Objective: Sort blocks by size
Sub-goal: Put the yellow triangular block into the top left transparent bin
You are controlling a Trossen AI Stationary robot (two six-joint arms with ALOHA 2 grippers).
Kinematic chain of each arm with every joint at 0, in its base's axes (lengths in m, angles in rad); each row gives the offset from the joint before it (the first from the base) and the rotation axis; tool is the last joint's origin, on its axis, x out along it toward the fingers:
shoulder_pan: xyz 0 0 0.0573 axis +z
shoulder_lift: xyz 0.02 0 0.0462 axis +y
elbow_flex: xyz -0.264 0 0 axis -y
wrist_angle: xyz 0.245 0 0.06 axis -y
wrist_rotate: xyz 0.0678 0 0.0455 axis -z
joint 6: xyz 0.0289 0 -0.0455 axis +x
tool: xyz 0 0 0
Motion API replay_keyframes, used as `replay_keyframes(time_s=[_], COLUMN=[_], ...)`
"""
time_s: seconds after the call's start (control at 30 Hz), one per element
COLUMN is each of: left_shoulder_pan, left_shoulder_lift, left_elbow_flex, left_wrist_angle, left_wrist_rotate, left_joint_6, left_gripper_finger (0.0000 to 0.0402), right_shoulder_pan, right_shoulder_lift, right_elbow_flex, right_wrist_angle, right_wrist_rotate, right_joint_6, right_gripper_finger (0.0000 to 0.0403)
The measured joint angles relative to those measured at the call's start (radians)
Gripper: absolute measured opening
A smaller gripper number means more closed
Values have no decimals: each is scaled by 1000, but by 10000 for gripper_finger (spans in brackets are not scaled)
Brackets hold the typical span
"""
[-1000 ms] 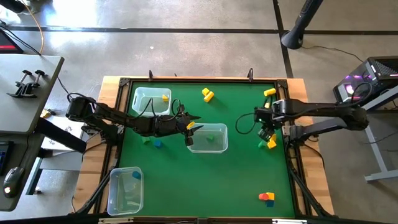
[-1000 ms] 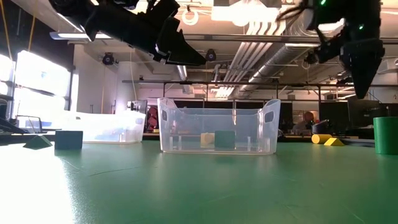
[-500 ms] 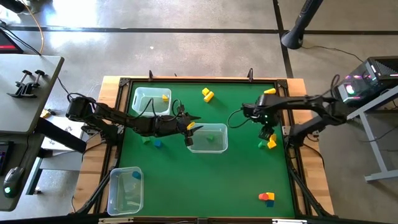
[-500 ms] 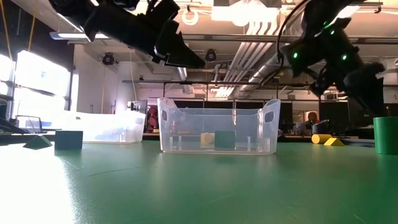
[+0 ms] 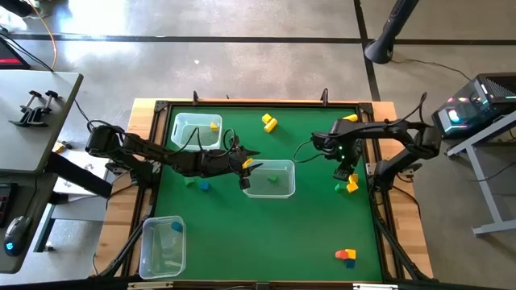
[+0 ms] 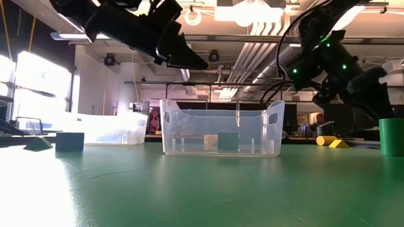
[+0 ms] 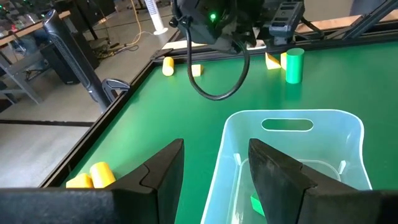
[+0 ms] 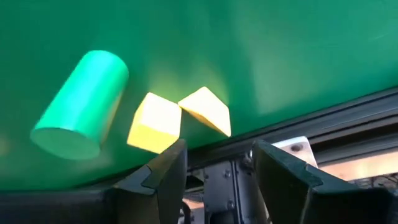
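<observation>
Our right claw (image 8: 214, 165), released and empty over two yellow blocks (image 8: 154, 121), could nudge them against the worktop's edge rail (image 8: 298, 121).

Above the green table mat (image 5: 242, 234), the left gripper (image 5: 247, 171) hovers well over the left rim of the central clear plastic rectangular bin (image 5: 270, 179), apparently open. The right gripper (image 5: 347, 171) hovers right of centre, just above small yellow blocks (image 5: 352, 186) and a green block (image 5: 339, 187).

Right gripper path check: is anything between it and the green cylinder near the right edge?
Yes. In the right wrist view, a yellow block lies between the open right gripper and the green cylinder.
</observation>
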Motion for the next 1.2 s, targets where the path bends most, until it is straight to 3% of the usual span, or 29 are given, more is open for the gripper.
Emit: replay_keyframes(time_s=[0.3,0.6,1.2], left_shoulder_pan=[0,0,0], left_shoulder_lift=[0,0,0], left_elbow_flex=[0,0,0], left_wrist_angle=[0,-3,-7], left_wrist_rotate=[0,0,0], left_joint_6=[1,3,2], left_gripper_finger=[168,168,168], right_shoulder_pan=[0,0,0], right_shoulder_lift=[1,1,52], right_elbow_flex=[-91,-91,-141], right_wrist_angle=[40,107,153], right_wrist_rotate=[10,32,31], right_joint_6=[21,39,64], right_gripper_finger=[185,258,263])
